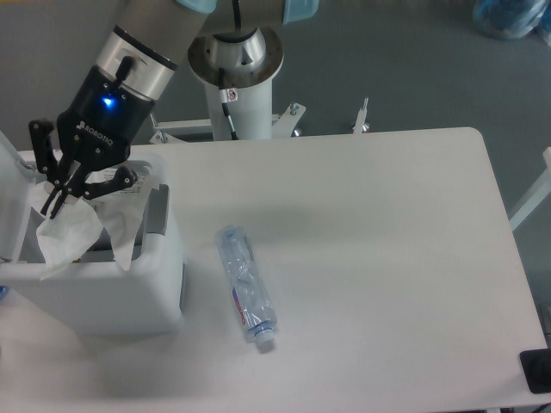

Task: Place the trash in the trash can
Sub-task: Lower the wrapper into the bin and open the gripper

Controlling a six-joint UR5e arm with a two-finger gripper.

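Observation:
My gripper (53, 200) hangs over the open trash can (112, 297) at the table's left edge and is shut on the crumpled wrapper (76, 231). The white wrapper droops from the fingertips into the bin's opening, and its printed label shows beside the fingers. The crushed clear bottle (247, 286), with a blue-red label and white cap, lies on the table to the right of the bin, cap toward the front edge. The bin's flip lid (12, 194) stands open on the left.
The arm's white base column (237, 77) stands behind the table's back edge. A metal frame part (363, 116) shows behind the table. A dark object (538, 370) sits at the front right corner.

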